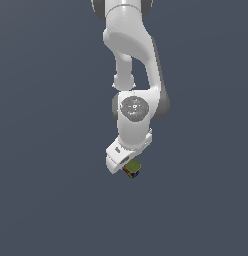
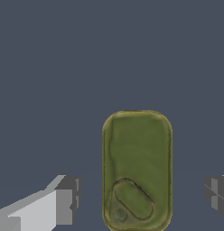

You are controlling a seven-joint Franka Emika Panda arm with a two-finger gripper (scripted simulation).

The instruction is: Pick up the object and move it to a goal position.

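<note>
The object (image 2: 137, 169) is a small tin-like block w/ rounded corners. Its olive-green top fills the lower middle of the wrist view, and there's an oval tab-like shape pressed into that top near one end. In the exterior view it (image 1: 132, 168) peeks out from under the arm's hand, tiny next to it, showing green on top w/ bits of blue, red and yellow on the side facing us. It's just below centre of the exterior view, towards the exterior view's right of the hand's white body.

The gripper (image 2: 140, 198) is spread open. In the wrist view one finger (image 2: 64, 200) sits on one side of the tin and the other finger (image 2: 216, 193) on the opposite side, each w/ a clear gap of grey between pad and tin, so nothing's touching. The tin lies btwn them, closer to the first finger than the second, long side running across the line btwn the fingers.

From the exterior view the gripper (image 1: 127, 167) points down and tilts a bit, its white housing half-covering the tin. Can't tell from there whether the tin rests on the surface or how far the fingertips are above it. The arm (image 1: 133, 65) rises straight up from the hand and out of frame. All round is flat dark blue-grey ground (image 1: 46, 150).
</note>
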